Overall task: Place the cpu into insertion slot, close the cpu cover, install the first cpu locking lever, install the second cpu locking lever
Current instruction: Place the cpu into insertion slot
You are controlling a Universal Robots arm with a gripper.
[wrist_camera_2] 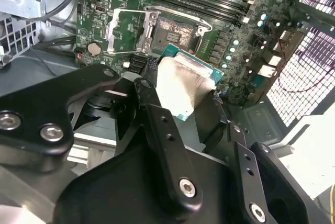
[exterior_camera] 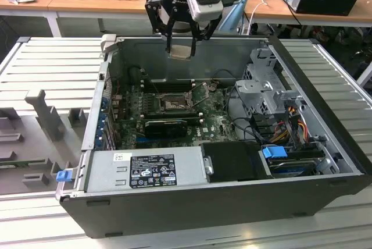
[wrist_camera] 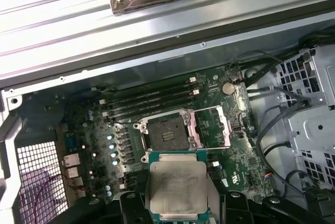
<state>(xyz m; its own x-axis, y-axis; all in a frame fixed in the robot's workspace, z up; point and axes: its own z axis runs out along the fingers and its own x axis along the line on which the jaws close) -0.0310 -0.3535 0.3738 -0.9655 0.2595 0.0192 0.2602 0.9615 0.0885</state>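
Observation:
My gripper point(exterior_camera: 180, 45) hangs above the far side of the open computer case, shut on the cpu point(exterior_camera: 180, 52), a flat silver square with a green rim. Both wrist views show the cpu point(wrist_camera: 178, 186) point(wrist_camera_2: 181, 84) clamped between black fingers point(wrist_camera_2: 148, 94), well above the board. The insertion slot point(wrist_camera: 166, 132) point(wrist_camera_2: 173, 30) point(exterior_camera: 172, 104) lies uncovered on the green motherboard, its contact field bare. The cpu cover point(wrist_camera: 212, 126) point(wrist_camera_2: 124, 29) stands swung open beside the slot, its square window showing the board beneath.
Long black memory slots point(wrist_camera: 149, 97) run beside the socket. A grey power supply point(exterior_camera: 145, 170) fills the near side of the case, a black card point(exterior_camera: 165, 125) lies near the socket, and a metal drive cage point(exterior_camera: 264, 86) with cables point(exterior_camera: 290, 124) stands at the exterior view's right.

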